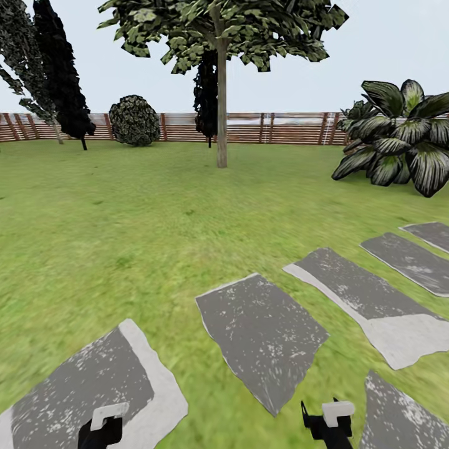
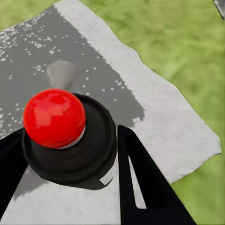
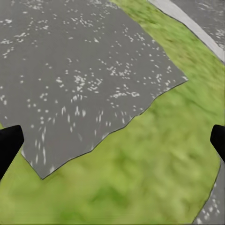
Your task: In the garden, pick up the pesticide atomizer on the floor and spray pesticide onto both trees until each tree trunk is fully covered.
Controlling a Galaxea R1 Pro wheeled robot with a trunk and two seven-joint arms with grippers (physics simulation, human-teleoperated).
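Looking out over a wide green lawn (image 1: pixel 125 237) crossed by grey stepping stones (image 1: pixel 262 337), ringed at the back by a reddish-brown slat fence (image 1: pixel 274 128). Straight ahead, well off across the grass, one tall tree (image 1: pixel 218 31) with a broad leafy crown and a bare pale trunk (image 1: pixel 221 118) rising upright from the lawn. Behind it, partly hidden, a narrow near-black cone tree (image 1: pixel 204 93); two more dark cone trees (image 1: pixel 59 75) at far left, a round bush (image 1: pixel 135 120) beside the fence, a broad-leaved striped plant (image 1: pixel 402 137) at right.

At the head view's lower edge, left gripper (image 1: pixel 103 427) over a stepping stone, right gripper (image 1: pixel 329 419) over grass beside another.

From the left wrist, left gripper (image 2: pixel 65 150) clamped with black fingers (image 2: pixel 140 178) on either side of the atomizer (image 2: pixel 70 140): black round body topped by a glossy red ball, held above a grey stone.

From the right wrist, right gripper (image 3: pixel 112 145) spread wide, black fingertips (image 3: pixel 9 145) at opposite edges, nothing between them but grass and stone below.
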